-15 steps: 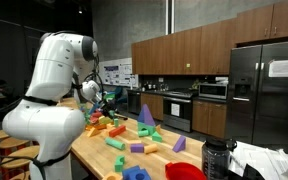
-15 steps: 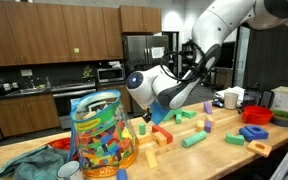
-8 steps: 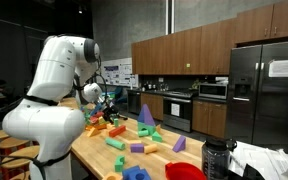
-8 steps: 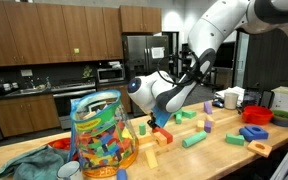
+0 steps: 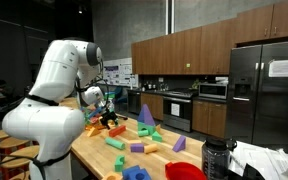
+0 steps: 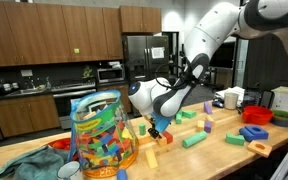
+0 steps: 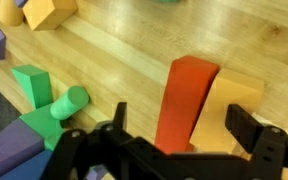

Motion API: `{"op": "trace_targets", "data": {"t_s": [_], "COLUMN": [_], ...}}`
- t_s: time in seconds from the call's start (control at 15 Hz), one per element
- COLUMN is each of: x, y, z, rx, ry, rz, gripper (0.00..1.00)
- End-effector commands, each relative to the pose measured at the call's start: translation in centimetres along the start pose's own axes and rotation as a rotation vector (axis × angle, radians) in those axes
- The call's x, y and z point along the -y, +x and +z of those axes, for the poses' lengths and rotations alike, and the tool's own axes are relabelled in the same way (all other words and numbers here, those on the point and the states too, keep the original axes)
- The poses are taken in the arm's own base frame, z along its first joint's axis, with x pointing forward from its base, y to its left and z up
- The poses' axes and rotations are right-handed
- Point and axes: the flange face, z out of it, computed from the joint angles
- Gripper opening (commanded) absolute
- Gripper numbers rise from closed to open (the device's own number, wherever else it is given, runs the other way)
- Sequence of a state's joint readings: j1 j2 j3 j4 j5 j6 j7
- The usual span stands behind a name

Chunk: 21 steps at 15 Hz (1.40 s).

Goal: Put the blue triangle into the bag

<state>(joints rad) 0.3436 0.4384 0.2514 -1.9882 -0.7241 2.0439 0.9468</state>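
Observation:
My gripper is open and hangs low over the wooden table, with its fingers on either side of a red block that leans on an orange block. It shows in both exterior views, among the scattered blocks. The clear bag, full of coloured blocks, stands to the left of the gripper. I cannot pick out a blue triangle for sure. Blue pieces lie at the table's far right and at its near end.
A green block, a green cylinder, purple blocks and a yellow cube lie close to the gripper. A tall purple triangle stands further on. A red bowl and a grey-green cloth sit at the table's end.
The gripper has come down towards the table and shifted slightly away from the bag. The blocks have not moved.

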Motion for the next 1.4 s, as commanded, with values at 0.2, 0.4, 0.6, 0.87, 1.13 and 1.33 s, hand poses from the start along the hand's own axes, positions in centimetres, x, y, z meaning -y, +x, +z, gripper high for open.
{"op": "trace_targets", "data": {"t_s": [0.2, 0.4, 0.6, 0.87, 1.13, 1.33], "x": [0.4, 0.9, 1.4, 2.0, 2.3, 4.0], "y": [1.4, 1.6, 1.7, 1.8, 2.1, 2.0], "z": [0.0, -0.1, 0.3, 0.9, 1.1, -0.8], "rx": [0.049, 0.048, 0.052, 0.054, 0.049, 0.028], "ry": [0.118, 0.159, 0.189, 0.244, 0.323, 0.361], "rz": [0.016, 0.026, 0.029, 0.028, 0.017, 0.004], "gripper": [1.0, 1.0, 1.0, 1.0, 1.0, 1.0]}}
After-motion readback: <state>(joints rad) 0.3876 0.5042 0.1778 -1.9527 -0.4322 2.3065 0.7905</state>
